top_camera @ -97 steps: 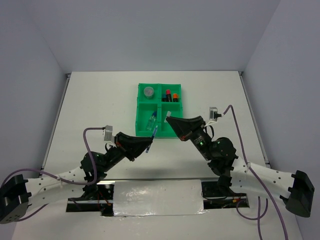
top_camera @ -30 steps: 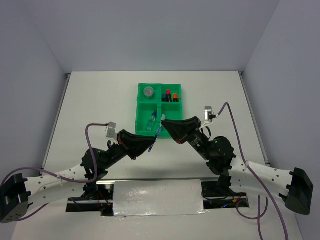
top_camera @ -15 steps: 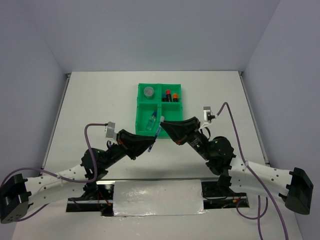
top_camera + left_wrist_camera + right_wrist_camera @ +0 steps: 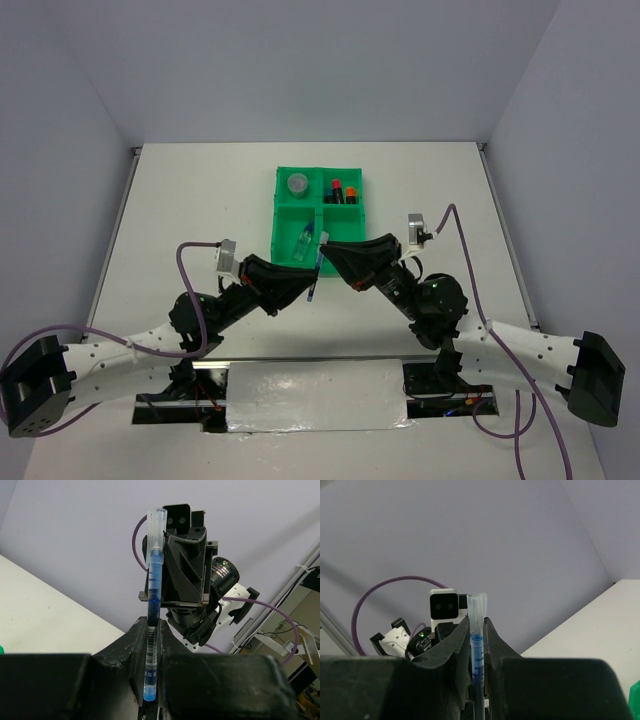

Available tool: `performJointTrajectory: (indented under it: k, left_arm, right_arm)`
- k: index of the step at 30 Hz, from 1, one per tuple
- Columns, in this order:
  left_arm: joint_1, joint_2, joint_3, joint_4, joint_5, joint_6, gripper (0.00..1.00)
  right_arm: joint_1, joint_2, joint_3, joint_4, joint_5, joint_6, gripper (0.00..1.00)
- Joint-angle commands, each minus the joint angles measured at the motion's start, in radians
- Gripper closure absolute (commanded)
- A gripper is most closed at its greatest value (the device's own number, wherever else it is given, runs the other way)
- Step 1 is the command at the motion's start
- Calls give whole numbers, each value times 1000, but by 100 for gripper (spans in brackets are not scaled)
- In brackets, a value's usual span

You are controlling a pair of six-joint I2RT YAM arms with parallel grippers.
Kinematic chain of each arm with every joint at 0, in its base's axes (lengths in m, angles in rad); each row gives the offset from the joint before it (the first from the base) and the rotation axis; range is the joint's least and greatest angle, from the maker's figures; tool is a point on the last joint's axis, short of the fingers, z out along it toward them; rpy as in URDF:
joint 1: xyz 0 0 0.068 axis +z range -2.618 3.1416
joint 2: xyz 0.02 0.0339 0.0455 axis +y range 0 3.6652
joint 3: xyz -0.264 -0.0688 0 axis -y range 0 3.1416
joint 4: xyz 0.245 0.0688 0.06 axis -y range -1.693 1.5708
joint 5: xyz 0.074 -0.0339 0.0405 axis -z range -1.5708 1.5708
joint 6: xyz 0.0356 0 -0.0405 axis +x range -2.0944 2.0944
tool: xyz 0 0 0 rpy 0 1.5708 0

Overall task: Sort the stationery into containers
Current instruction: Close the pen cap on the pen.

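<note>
We saw the blue pen [image 4: 317, 268] held off the worktop [image 4: 200, 200], just on the near side of the green tray [image 4: 279, 215]. From above, its long axis ran almost straight from the near edge toward the far edge. Its clear capped end pointed toward the far edge and showed over the tray's near rim.

The left claw [image 4: 305, 288] was clamped on the nearer, barcoded part of the barrel. In the left wrist view the pen [image 4: 152, 605] rose upright out of that claw [image 4: 151, 630]. The right claw [image 4: 328, 250] was closed on the part by the cap. In its own view the pen [image 4: 476, 645] stood pinched in the claw [image 4: 476, 625], with the cap poking out above.

Both arms reached in from the worktop's near corners, elbows bent low, and their forearms met nose to nose at the middle.

In the tray, the grey disc [image 4: 297, 183] lay far-left, the markers [image 4: 343, 191] far-right and the small bottle [image 4: 303, 243] near-left. The right claw covered part of the near-right compartment. The pen's writing tip stuck out past the left claw, and we could not judge the pen's tilt.
</note>
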Motion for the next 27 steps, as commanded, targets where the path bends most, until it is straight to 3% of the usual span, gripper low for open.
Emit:
performJointTrajectory:
  k: [1,27]
  left_arm:
    - [1,-2,26,162,-3,-18,100]
    - [1,-74,57,49,-55,52,100]
  right_arm:
    - [8,0,8,24,-28,-33,100]
    - [8,66,-64,30,-50,-22,100]
